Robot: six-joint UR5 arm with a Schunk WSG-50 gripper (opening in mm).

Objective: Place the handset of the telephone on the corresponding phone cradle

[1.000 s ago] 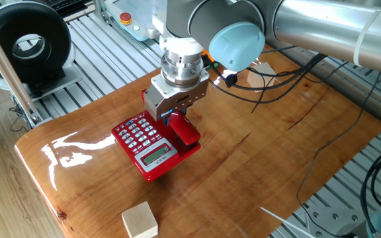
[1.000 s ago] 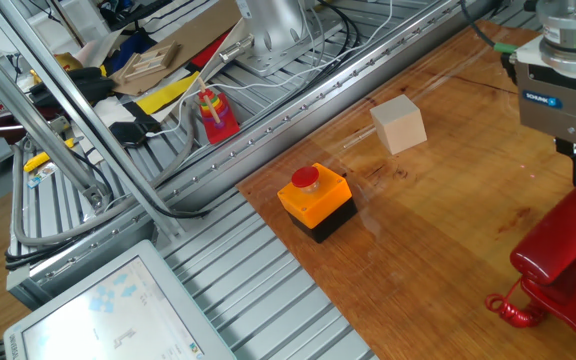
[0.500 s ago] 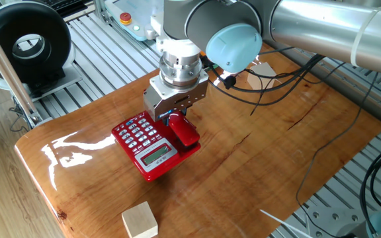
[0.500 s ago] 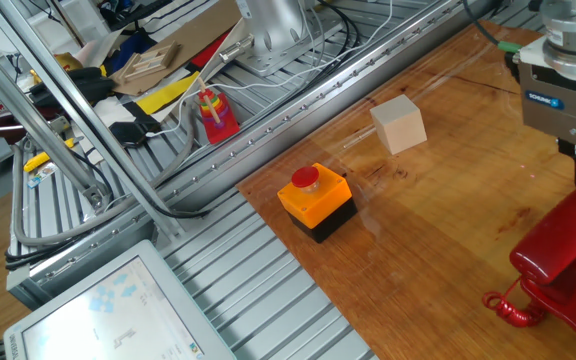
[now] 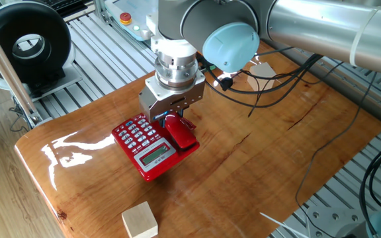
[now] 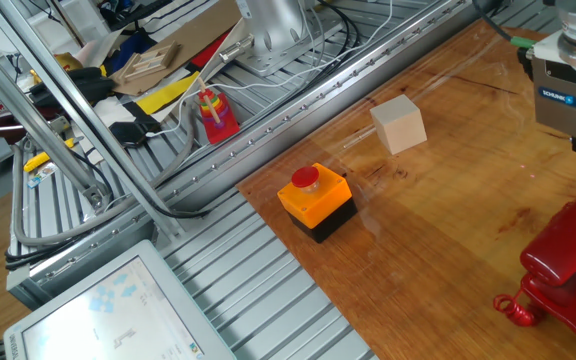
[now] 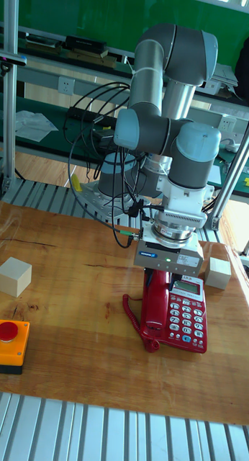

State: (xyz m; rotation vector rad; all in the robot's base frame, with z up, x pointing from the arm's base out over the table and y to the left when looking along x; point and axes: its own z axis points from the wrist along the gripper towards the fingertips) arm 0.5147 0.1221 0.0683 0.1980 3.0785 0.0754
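The red telephone (image 5: 145, 147) lies on the wooden table, its keypad (image 7: 186, 318) and grey display facing up. The glossy red handset (image 5: 180, 133) runs along the key-free side of the base and covers most of the phone cradle. It is slightly tilted, and I cannot tell whether it rests in the cradle. My gripper (image 5: 170, 118) points straight down and is shut on the handset's middle. The other fixed view shows the handset (image 6: 568, 246) at the right edge, with its coiled cord (image 6: 513, 308) on the table. The tall fixed view has my gripper (image 7: 166, 273) right above the handset (image 7: 155, 307).
One wooden block (image 5: 139, 220) sits near the front edge and another (image 6: 398, 124) toward the back. An orange box with a red button (image 6: 315, 200) stands at the table edge. Black cables (image 5: 276, 86) trail over the table behind the arm.
My gripper and the handset in it have shifted a little sideways over the phone base, toward the keypad side. The telephone and the blocks have stayed put.
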